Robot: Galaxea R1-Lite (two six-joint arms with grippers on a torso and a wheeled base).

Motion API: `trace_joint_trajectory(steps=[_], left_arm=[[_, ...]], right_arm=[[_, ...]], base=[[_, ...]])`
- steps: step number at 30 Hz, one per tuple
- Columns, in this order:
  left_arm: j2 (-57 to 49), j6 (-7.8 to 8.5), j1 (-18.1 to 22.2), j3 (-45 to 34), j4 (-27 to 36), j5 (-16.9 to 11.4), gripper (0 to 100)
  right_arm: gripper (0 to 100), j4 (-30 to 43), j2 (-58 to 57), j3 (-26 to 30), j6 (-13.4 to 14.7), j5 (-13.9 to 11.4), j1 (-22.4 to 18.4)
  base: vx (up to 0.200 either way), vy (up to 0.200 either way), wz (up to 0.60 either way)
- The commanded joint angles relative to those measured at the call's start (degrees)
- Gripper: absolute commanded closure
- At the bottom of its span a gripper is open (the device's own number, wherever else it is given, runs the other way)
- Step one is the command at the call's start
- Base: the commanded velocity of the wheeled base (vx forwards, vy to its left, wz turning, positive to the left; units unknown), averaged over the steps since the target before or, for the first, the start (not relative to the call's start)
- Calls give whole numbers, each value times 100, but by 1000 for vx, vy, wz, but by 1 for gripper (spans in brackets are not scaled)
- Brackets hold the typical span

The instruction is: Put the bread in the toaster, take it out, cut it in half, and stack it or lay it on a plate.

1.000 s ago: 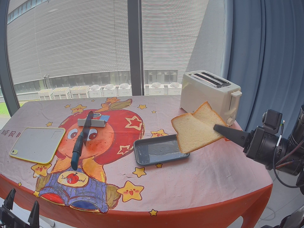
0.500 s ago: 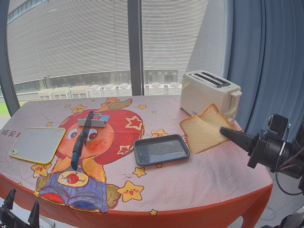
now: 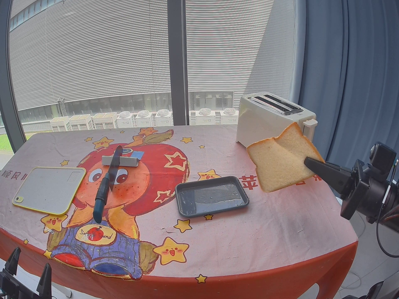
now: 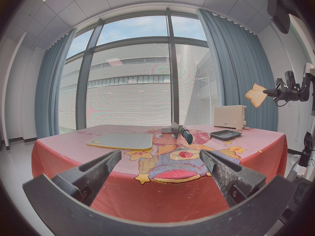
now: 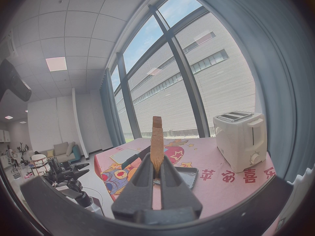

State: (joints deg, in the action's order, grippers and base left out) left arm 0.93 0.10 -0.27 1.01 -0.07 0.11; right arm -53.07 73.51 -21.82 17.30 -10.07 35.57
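Change, last second: right arm has carried the bread (image 3: 282, 158) from above the toaster-side end of the tray (image 3: 212, 198) over to the robot's right and higher. Nothing else on the table has shifted.

Bread: one slice, in the air, clear of the tablecloth (image 3: 266, 237). It sits on the robot's side of the toaster (image 3: 270, 121), by the lever end. In the head view its top corner overlaps the toaster's front face. In the left wrist view it hangs higher than the toaster's top and off to one side, not over the slots. Both slots are empty.

Right gripper (image 3: 309, 162): fingers closed tight on the slice's edge farthest from the toaster. In the right wrist view the slice stands edge-on and upright between them.

Left gripper (image 4: 160, 154): fingers spread wide, nothing between them. It is low, off the near table edge at the corner farthest from the toaster.

Other items, placed from the toaster:
- Tray: dark, empty, flat on the cloth, nearer the robot and to the toaster's left.
- Knife (image 3: 104, 183): well to the left, blade propped on a small grey block (image 3: 119, 160), handle toward the robot.
- Cutting board (image 3: 50, 189): farther left than the knife, near the table's far-left edge.
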Motion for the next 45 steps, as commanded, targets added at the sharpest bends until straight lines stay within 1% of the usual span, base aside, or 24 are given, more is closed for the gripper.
trace_joint_trajectory(steps=[1,6,7,8,9,12,13,14,15,16,17,18,21,27,28,45], left_arm=[[4,-1,0,-92,-1,7,0],[4,-1,0,-92,-1,7,0],[4,-1,0,-92,-1,7,0],[4,-1,0,-92,-1,7,0],[4,-1,9,-92,-1,7,0],[4,-1,0,-92,-1,7,0],[4,-1,0,-92,-1,7,0],[4,-1,0,-92,-1,-2,0],[4,-1,0,-92,-1,7,0],[4,-1,0,-92,-1,7,0],[4,-1,0,-92,-1,7,0],[4,-1,0,-92,-1,7,0],[4,-1,0,-92,-1,7,0],[4,-1,0,-92,-1,-2,0],[4,-1,0,-92,-1,-2,0],[4,-1,0,-92,-1,7,0]], right_arm=[[100,-2,-135,-6,-25,-4,-6],[100,7,-223,2,-236,-21,-24],[100,7,-223,2,-324,-21,-50],[100,7,-223,2,-332,-21,-50],[100,7,-214,46,-482,-30,-112],[100,7,-214,152,-781,-92,-253],[100,7,-214,152,-781,-92,-253],[100,7,-214,178,-983,-215,-367],[100,7,-214,178,-1000,-241,-376],[100,7,-223,187,-1132,-338,-446],[100,7,-223,187,-1141,-347,-455],[100,-2,-232,240,-1246,-391,-472],[100,-2,-302,319,-1387,-417,-472],[100,16,-399,372,-1431,-417,-472],[100,16,-416,372,-1493,-417,-472],[100,7,-434,398,-1501,-417,-481]], base=[[0,0,0],[0,0,0],[0,0,0],[0,0,0],[0,0,0],[0,0,0],[0,0,0],[0,0,0],[0,0,0],[0,0,0],[0,0,0],[0,0,0],[0,0,0],[0,0,0],[0,0,0],[0,0,0]])
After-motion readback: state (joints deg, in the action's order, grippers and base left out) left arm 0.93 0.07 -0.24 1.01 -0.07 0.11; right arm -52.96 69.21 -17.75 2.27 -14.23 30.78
